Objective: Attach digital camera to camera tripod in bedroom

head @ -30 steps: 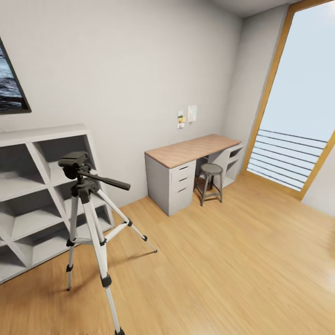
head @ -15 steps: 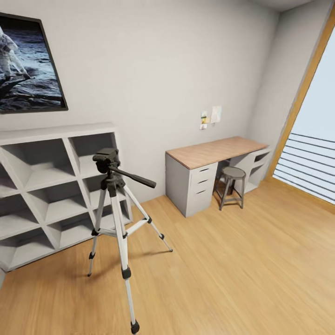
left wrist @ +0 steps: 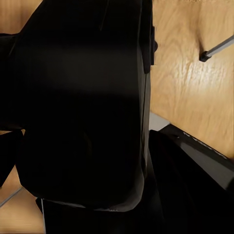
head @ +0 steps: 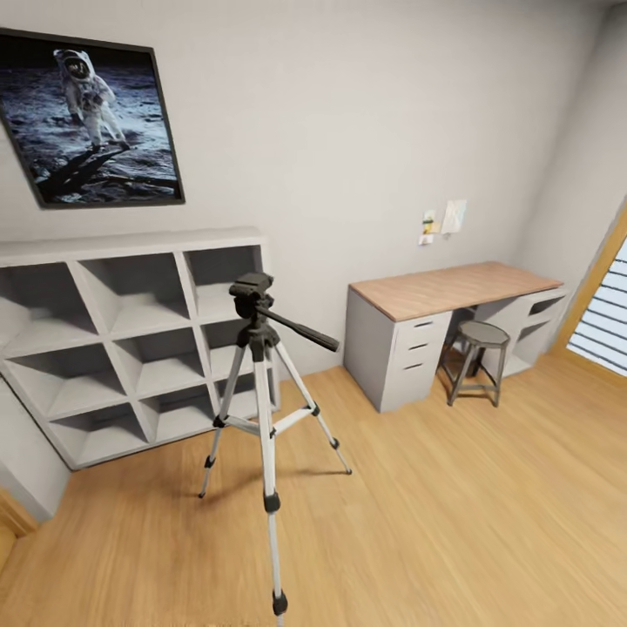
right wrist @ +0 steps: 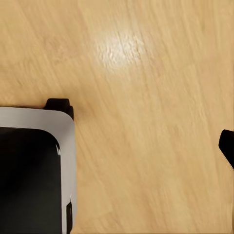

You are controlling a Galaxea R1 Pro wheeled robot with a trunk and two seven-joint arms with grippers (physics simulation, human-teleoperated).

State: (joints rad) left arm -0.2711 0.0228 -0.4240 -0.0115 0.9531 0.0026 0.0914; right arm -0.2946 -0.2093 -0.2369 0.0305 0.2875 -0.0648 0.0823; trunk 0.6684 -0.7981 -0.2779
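On the left of the head view, a framed astronaut photograph (head: 94, 122) hangs on the pale grey wall (head: 348, 131) of the bedroom. Below it stands a white cube shelf (head: 131, 340), its open compartments set in three rows against the wall.

Just in front of the shelf's right end stands the camera tripod (head: 261, 418), upright on the light wood plank floor (head: 453, 522). Its three thin silver legs are spread, one reaching toward the camera and ending in a black foot near the picture's lower edge. The black head sits level at the top with nothing mounted on it, and its long black handle points down and to the right.

Further right, a desk (head: 435, 326) with a wooden top and grey drawers stands against the wall, with small notes (head: 442, 222) pinned above it. A round grey stool (head: 477, 361) stands just beside the drawers, partly under the desk. At the far right edge is a wooden window frame (head: 601, 287).

In the left wrist view, a large black shape (left wrist: 83, 107), very close and dark, hides most of the floor; it may be the digital camera, but this cannot be told, nor can the state of the left fingers. A thin silver rod with a black tip (left wrist: 214, 51) lies over the floor beyond.

In the right wrist view, a rounded grey and black part (right wrist: 34, 170) of the robot lies over the floor, and the right fingers' state cannot be told.
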